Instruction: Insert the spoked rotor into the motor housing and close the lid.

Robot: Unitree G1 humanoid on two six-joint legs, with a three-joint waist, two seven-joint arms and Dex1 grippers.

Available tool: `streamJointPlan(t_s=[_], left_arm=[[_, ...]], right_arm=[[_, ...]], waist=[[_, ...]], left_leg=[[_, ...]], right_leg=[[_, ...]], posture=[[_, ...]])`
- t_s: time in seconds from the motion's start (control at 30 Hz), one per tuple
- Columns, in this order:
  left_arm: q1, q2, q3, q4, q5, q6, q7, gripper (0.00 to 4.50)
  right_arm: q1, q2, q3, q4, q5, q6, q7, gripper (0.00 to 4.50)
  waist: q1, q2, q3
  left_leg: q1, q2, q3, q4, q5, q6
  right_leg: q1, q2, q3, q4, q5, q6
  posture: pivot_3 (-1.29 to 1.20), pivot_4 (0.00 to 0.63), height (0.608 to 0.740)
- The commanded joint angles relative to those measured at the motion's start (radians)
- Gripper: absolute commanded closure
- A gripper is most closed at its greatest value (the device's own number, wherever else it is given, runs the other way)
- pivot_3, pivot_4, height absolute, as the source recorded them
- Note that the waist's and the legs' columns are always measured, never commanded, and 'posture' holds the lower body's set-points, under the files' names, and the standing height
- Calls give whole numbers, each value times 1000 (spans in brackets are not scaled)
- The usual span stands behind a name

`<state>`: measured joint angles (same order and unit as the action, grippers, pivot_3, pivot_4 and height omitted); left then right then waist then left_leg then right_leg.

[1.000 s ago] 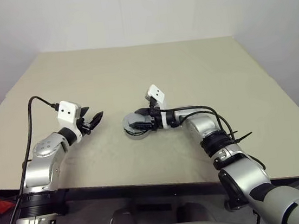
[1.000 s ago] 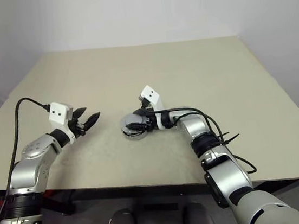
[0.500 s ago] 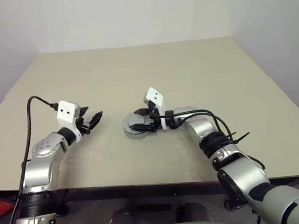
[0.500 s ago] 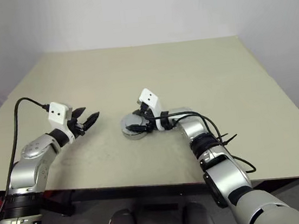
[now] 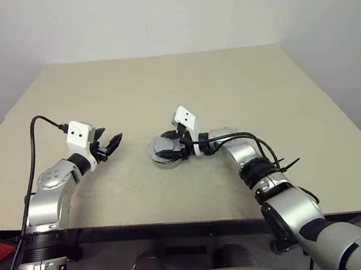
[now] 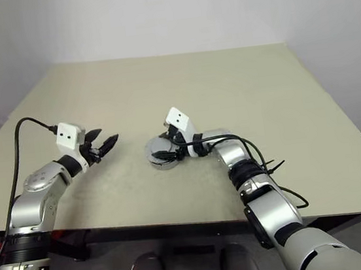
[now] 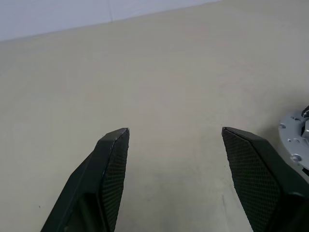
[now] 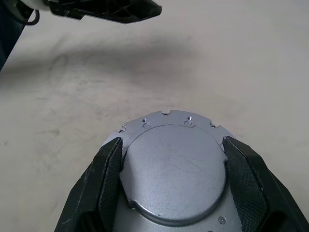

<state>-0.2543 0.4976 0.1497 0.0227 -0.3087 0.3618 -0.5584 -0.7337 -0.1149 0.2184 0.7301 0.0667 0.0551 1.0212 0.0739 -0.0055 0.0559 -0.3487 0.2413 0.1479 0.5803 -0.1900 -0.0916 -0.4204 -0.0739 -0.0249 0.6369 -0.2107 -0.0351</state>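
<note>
The lid [image 8: 173, 174] sits as a silver disc on the motor housing [image 5: 165, 153] mid-desk [image 5: 227, 83]; right gripper [image 8: 174, 159] fingers straddle its rim, touching; the windings are hidden; left gripper [image 7: 176, 133] fingers stand apart over bare desk, well clear.
</note>
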Motion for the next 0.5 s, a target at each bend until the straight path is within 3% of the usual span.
streamJointPlan(t_s=[0.03,0.5], left_arm=[[-11,10,19,-32,-3,-4,2,1261],[-15,6,13,-29,-2,-6,1,1261]], right_arm=[[19,-20,11,-66,15,26,55,1318],[14,-14,22,-27,-22,-3,17,1318]], waist=[[0,0,0],[-5,0,0]], left_leg=[[0,0,0,0,0,0],[0,0,1,-1,-2,3]], right_leg=[[0,0,0,-1,0,0],[0,0,0,-4,0,0]], posture=[[0,0,740],[0,0,740]])
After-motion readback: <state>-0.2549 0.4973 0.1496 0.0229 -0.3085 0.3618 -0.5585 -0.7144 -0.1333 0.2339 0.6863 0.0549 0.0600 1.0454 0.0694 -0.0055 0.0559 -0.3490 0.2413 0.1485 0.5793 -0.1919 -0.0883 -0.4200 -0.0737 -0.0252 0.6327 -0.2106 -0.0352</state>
